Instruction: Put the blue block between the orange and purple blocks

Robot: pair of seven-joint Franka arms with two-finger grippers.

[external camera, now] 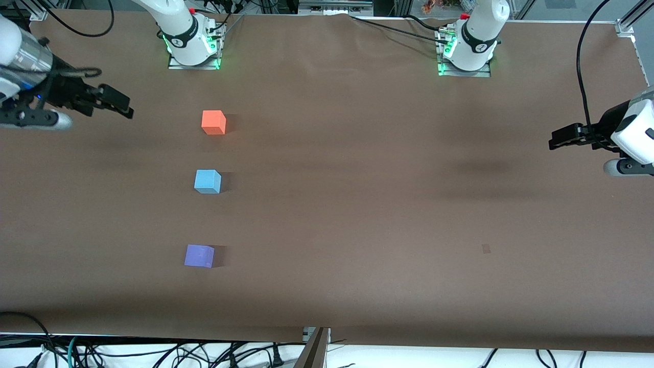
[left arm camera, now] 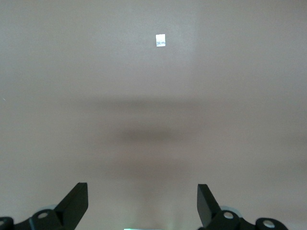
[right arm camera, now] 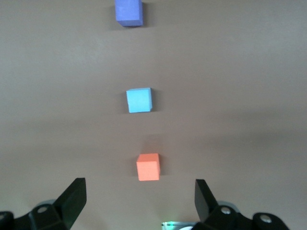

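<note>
Front view: three cubes stand in one line on the brown table, toward the right arm's end.
Orange block: farthest from the front camera, flat on the table, well apart from the others.
Blue block: between the orange and purple ones, touching neither (roughly midway along the line).
Purple block: nearest the front camera, flat on the table.
Right gripper: up in the air over the right arm's end of the table, beside the orange block and holding nothing; jaws wide apart in the right wrist view, where the fingers frame the orange block, with the blue block and purple block in line past it.
Left gripper: over bare table at the left arm's end, well apart from all three cubes; jaws wide, empty (fingers spread in its wrist view).
Small pale mark: on the table under the left wrist camera.
</note>
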